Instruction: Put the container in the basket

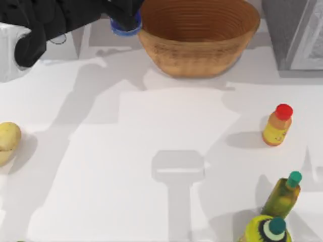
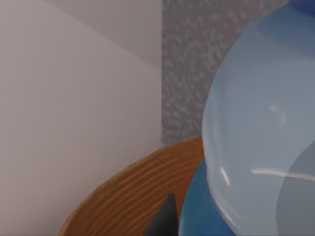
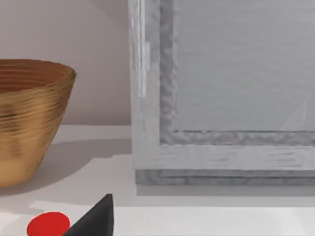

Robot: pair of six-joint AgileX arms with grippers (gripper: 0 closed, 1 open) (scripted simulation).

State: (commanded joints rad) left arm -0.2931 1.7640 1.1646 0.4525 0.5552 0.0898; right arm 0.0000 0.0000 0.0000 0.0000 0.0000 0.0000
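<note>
Seen from above: left arm (image 1: 55, 25) reaching across the table's (image 1: 131, 151) far-left corner, black links ending just beside the left rim of the basket (image 1: 199, 38). Blue cap of the container (image 1: 126, 25) peeking out under the arm's tip, close against the basket's outer wall, outside the bowl. In the left wrist view, clear rounded body of the container (image 2: 261, 123) pressed up near the lens, blue below it, a dark fingertip (image 2: 165, 221) alongside, and the woven basket rim (image 2: 133, 191) curving underneath; how wide the left jaws stand cannot be told, nor whether they hold the bottle. No label text legible on it. Right-hand side of the table: small orange bottle (image 1: 277, 126) with red cap and a printed smiley face, olive-green bottle (image 1: 282, 196) with teal cap, and a yellow bottle (image 1: 267, 229) at the near edge. Potato-like lump (image 1: 7, 141) at the left edge. Right wrist view: basket (image 3: 29, 118), grey framed panel (image 3: 221, 98), red cap (image 3: 47, 223); state of the right jaws impossible to tell.
</note>
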